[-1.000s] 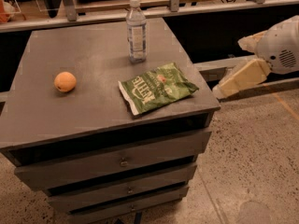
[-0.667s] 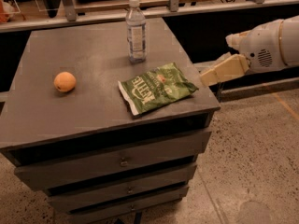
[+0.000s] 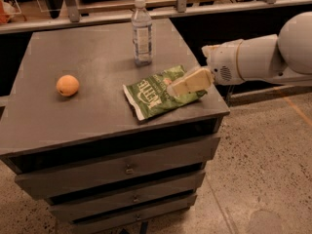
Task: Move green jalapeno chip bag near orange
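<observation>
The green jalapeno chip bag [image 3: 155, 93] lies flat on the grey cabinet top [image 3: 92, 67], near its right front corner. The orange [image 3: 67, 85] sits on the left part of the same top, well apart from the bag. My gripper [image 3: 176, 87] reaches in from the right on a white arm and hangs over the bag's right end, close to or touching it. The bag's right end is partly hidden behind the gripper.
A clear water bottle [image 3: 142, 32] stands upright at the back of the cabinet top, just behind the bag. The cabinet has several drawers [image 3: 126, 168] below. A shelf rail [image 3: 161, 11] runs behind it. Speckled floor lies to the right.
My gripper has moved left from beside the cabinet's right edge to over the right end of the chip bag. The bag, orange and bottle have not moved.
</observation>
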Action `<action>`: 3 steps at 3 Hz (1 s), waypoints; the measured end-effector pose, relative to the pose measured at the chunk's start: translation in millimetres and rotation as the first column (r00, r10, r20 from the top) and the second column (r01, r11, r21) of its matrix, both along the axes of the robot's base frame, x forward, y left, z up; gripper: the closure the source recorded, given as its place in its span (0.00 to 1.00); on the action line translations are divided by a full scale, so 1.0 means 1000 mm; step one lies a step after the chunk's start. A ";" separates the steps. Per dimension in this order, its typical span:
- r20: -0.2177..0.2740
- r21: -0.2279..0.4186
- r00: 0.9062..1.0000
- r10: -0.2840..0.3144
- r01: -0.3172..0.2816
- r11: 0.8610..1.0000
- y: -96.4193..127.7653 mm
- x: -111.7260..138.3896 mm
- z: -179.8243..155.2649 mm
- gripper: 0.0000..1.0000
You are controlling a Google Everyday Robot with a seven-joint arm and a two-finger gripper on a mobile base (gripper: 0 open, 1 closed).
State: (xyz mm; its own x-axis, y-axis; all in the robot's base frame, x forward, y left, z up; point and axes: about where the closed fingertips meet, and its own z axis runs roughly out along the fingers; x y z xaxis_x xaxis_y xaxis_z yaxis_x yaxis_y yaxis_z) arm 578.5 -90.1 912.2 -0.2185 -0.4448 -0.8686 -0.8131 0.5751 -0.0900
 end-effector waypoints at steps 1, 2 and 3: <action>-0.002 -0.003 1.000 0.003 -0.003 1.000 0.001 0.000 -0.001 0.00; -0.030 0.014 0.999 0.042 -0.041 0.999 0.002 0.001 -0.016 0.00; -0.066 0.025 0.994 0.089 -0.088 0.996 0.004 0.006 -0.037 0.00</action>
State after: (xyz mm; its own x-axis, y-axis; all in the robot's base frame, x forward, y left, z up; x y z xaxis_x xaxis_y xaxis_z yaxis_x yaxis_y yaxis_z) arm 584.7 -85.6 875.4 -0.2369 -0.4458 -0.8632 -0.8647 0.5018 -0.0218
